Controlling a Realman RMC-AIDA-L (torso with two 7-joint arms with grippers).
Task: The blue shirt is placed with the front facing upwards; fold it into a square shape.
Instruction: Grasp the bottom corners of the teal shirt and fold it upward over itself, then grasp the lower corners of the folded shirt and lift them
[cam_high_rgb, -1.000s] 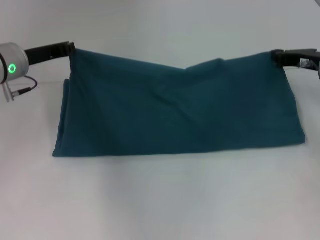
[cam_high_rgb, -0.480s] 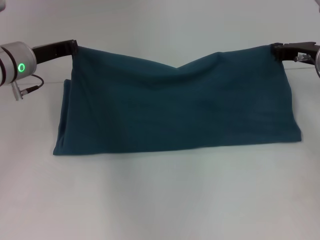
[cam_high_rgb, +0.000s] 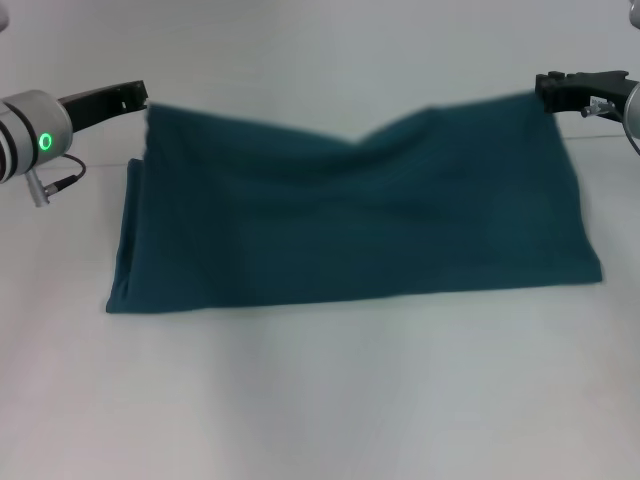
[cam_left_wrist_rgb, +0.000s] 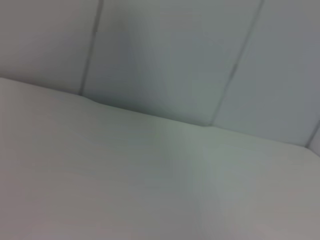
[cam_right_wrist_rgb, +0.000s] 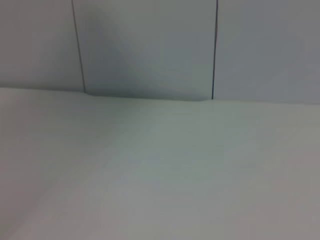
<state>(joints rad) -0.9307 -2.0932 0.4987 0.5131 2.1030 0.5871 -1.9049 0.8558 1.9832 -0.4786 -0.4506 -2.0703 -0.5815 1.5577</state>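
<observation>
Stretching crosswise between both tools: blue shirt (cam_high_rgb: 350, 220).

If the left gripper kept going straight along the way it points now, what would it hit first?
The left gripper points inward across the table, at the lifted corner of the blue shirt it meets. Going on, it would push into that raised cloth first, and probably, much farther along, the right gripper; depth is uncertain.

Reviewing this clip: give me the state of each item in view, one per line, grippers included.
blue shirt: lifted by its two far corners, top edge sagging in the middle, near edge resting on the table, no lettering showing.
left gripper: shut on the shirt's left far corner, raised.
right gripper: shut on the right far corner, raised.
table: bears the shirt's near edge.
</observation>
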